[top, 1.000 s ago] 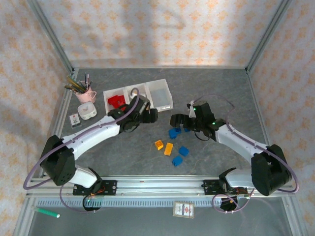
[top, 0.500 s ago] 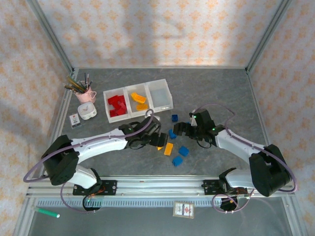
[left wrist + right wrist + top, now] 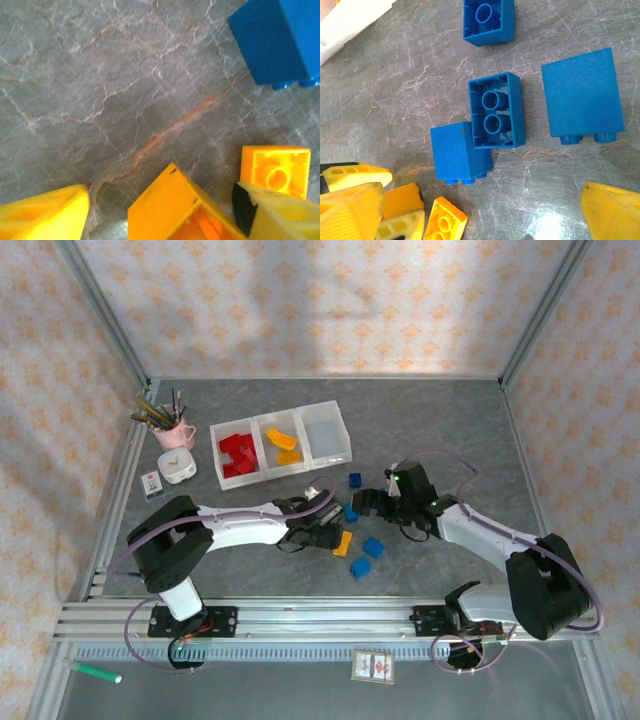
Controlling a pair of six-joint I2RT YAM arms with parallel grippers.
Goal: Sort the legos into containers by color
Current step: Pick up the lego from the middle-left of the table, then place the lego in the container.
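**Two orange bricks at the left claw, nothing gripped yet**

One orange brick (image 3: 167, 207) lies tipped on the worktop (image 3: 100, 90), a corner pointing up, between the fingers of the left claw (image 3: 160, 217). The claw stands apart: a strip of bare worktop shows between the brick and the left finger, so it is not clamped on anything. A second orange brick (image 3: 274, 171) sits hollow side up just beside the right finger, and a blue brick (image 3: 280, 37) lies farther off.

These pieces are probably very light, rigid and smooth-walled. Pinched on an edge or corner, one would likely twist or skid out. The safer hold is across two flat opposite walls, clear of the neighbouring brick.

In the top view the loose bricks lie on the near side of the bins (image 3: 325, 433), between the two arms. The left compartment holds red bricks (image 3: 238, 452) and the middle one holds sorted orange bricks (image 3: 281, 443). The right compartment looks empty, presumably awaiting blue.

The right claw (image 3: 482, 212) hangs over a cluster of blue bricks (image 3: 497, 112), its fingers wide apart and holding nothing.

A second ago the left claw was up over the middle compartment. It is now down at the loose orange bricks, with its arm stretched low across the worktop. The right claw has come slightly nearer, uncovering a lone blue brick (image 3: 354, 479). The loose bricks themselves appear unmoved.
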